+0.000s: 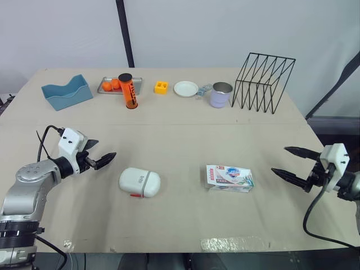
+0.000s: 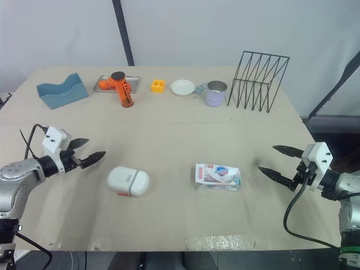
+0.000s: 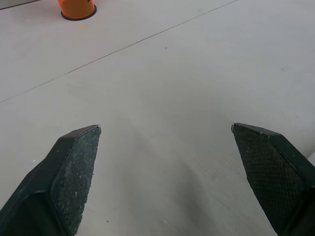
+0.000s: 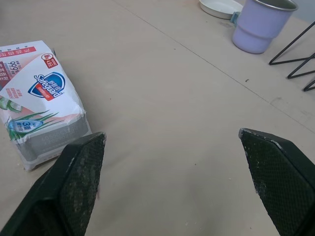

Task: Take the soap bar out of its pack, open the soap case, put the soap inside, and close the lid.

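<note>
Expect a light, boxy soap pack (image 1: 229, 178), lying flat and label up on the counter (image 1: 180, 135), right of middle and towards the front edge. Note the right fingers (image 1: 288, 175) near its right, spread wide, empty, tips aimed its way. Probably a thin glossy wrap around a hard bar: firm enough to pinch across the narrow sides, slick on the printed face, apt to dent or slide if squeezed at a corner. Best taken across the width near one end, leaving the other end free for opening. Further left, well apart from the pack, find the white soap case (image 1: 139, 183), rounded, lid down, with a small red tab at its front edge. Likely smooth hard plastic, light, ready to skate when pushed, so worth bracing by its long sides while lifting the lid. Note the left fingers (image 1: 106, 159) too, parted, holding nothing, hovering beside the case on its left. From the head views, take the whole layout, with both pairs of fingers flanking pack and case. From the right wrist view, gain the pack's near end up close, grey and a little rumpled, hinting at soft film, plus a purple cup (image 4: 261, 27) beyond. From the left wrist view, get bare counter between the spread fingers and the foot of an orange bottle (image 3: 77, 7) further off
</note>
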`<state>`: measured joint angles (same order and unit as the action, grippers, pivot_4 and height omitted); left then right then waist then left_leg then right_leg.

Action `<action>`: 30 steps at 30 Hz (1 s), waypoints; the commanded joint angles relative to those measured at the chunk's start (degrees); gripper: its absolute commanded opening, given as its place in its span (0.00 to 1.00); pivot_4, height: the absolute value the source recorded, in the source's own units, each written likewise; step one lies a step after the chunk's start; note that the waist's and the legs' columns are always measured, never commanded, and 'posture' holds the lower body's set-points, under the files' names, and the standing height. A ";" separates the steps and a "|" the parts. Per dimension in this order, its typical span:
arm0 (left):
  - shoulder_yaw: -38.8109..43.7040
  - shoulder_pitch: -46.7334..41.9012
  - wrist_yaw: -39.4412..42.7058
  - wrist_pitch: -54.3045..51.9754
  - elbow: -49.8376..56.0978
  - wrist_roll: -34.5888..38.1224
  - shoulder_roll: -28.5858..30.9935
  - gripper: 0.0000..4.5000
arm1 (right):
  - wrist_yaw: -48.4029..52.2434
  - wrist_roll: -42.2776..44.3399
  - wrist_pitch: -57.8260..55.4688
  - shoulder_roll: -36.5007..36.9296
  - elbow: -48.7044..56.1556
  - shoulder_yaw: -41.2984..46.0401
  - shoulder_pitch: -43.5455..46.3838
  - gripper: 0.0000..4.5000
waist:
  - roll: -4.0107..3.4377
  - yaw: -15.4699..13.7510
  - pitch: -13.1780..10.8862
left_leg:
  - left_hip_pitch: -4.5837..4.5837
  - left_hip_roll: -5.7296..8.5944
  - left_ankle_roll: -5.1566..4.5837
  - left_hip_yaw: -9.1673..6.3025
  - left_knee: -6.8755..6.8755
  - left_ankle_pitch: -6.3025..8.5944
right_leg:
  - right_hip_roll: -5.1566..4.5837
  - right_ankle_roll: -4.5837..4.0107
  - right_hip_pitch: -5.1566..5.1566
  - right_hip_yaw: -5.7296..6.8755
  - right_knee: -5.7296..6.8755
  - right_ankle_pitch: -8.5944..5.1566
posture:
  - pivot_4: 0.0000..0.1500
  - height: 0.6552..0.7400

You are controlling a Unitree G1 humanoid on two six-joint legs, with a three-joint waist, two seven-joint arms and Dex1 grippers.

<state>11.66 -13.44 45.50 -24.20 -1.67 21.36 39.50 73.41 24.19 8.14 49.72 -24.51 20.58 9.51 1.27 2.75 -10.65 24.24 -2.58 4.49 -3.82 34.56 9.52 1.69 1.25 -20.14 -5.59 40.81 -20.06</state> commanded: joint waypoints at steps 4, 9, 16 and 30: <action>0.97 0.31 1.14 0.86 1.92 0.89 0.58 1.00 | 0.69 0.24 1.09 1.22 -0.14 1.23 -0.07 0.99 | 0.00 0.00 0.00 | 0.00 0.00 0.00 0.00 0.00 0.00 | 0.00 0.00 0.00 0.00 0.00 0.00 | 1.00 1.00; 1.25 -0.03 2.40 1.55 1.39 1.45 0.29 1.00 | 0.84 0.24 1.19 1.42 -0.20 1.46 -0.26 0.99 | 0.00 0.00 0.00 | 0.00 0.00 0.00 0.00 0.00 0.00 | 0.00 0.00 0.00 0.00 0.00 0.00 | 1.00 1.00; 1.06 -0.46 4.48 1.62 1.83 2.86 0.34 1.00 | 1.19 0.21 1.51 1.56 -0.30 1.32 -0.05 0.99 | 0.00 0.00 0.00 | 0.00 0.00 0.00 0.00 0.00 0.00 | 0.00 0.00 0.00 0.00 0.00 0.00 | 1.00 1.00; -4.46 -4.45 14.70 -2.87 13.60 10.98 0.79 1.00 | 8.52 0.14 -1.23 4.40 2.49 -2.97 4.34 0.99 | -0.01 0.01 0.00 | -0.01 0.01 0.00 0.00 0.05 0.00 | 0.00 0.00 0.04 0.02 0.01 0.01 | 1.00 1.00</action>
<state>7.97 -17.63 58.62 -26.62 9.14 30.95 39.65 80.21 23.98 7.23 52.32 -23.87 17.75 13.05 1.26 2.76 -10.64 24.22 -2.58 4.48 -3.82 34.61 9.52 1.71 1.24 -20.10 -5.58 40.82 -20.06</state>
